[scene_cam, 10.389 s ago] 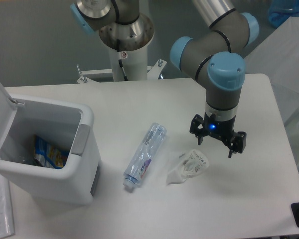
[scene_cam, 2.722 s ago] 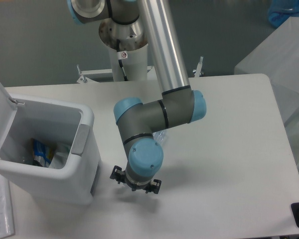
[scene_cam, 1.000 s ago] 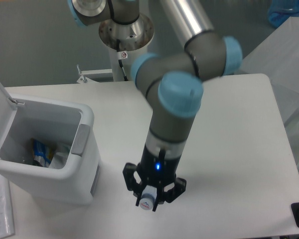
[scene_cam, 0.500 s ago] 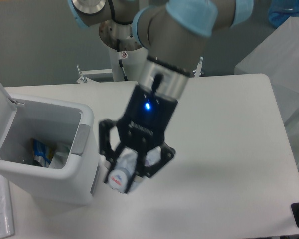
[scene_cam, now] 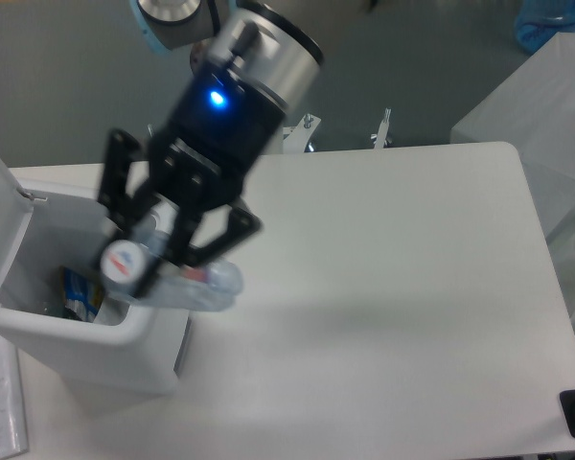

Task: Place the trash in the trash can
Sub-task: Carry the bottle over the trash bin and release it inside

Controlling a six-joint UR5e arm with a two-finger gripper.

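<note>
Swung left from table centre, the tool clamps the bottle above the trash can.

The bin stands open at the top with its lid tipped back on the far left, but the gripper with its bottle hangs over the near right rim, while the table lies bare to the right.
</note>
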